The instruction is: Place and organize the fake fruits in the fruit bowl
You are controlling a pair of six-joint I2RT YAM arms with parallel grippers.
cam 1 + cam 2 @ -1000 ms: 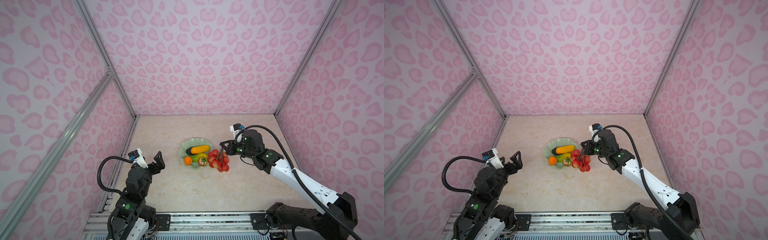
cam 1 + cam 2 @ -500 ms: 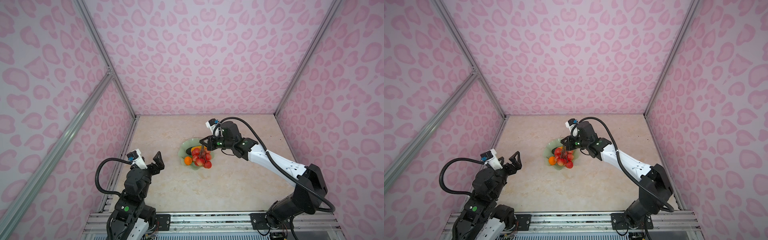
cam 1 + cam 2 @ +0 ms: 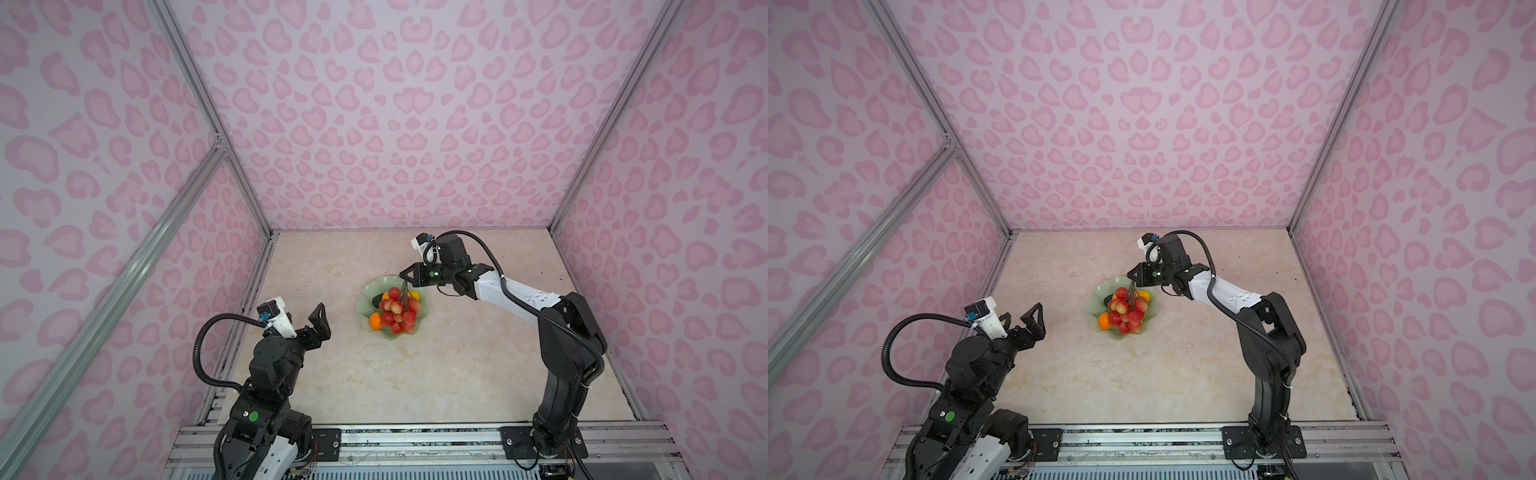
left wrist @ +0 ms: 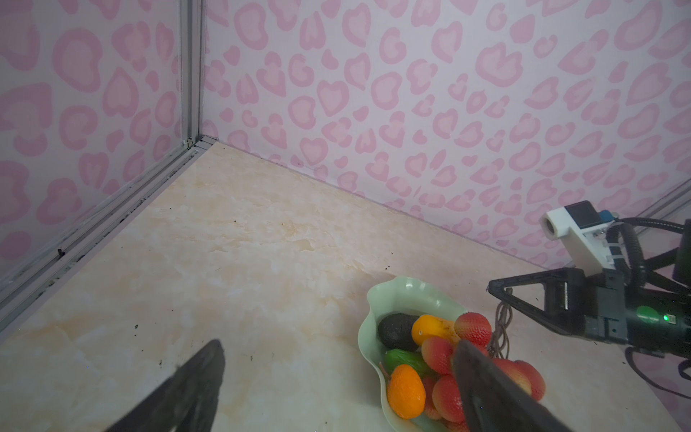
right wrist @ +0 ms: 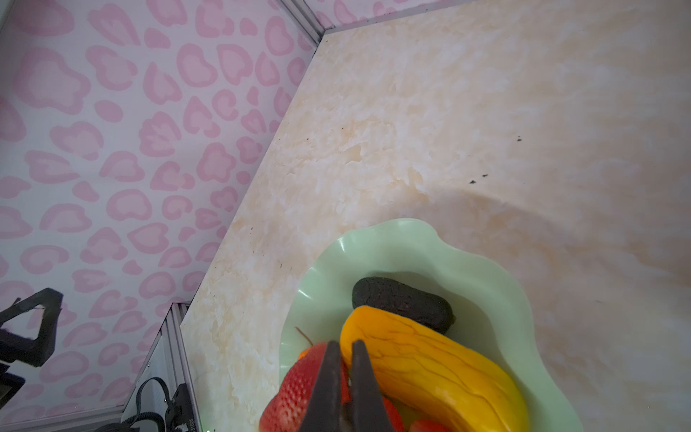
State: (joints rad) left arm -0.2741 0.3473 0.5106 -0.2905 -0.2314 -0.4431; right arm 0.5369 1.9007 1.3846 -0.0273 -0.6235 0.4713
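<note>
Marbled table, pink walls: the right gripper pinches the stem of the berry bunch, likely its best hold. Light and floppy, it dangles over the middle of the fruit bowl. The left gripper gapes at nine o'clock.

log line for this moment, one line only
right gripper: shut on berry bunch stem | bunch: hanging over bowl | in bowl: avocado, orange | left gripper: open, away from bowl

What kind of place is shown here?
Probably a robot test booth: left arm and right arm on a metal rail, pink patterned walls in an aluminium frame, a marble-look tabletop holding a fruit bowl.
</note>
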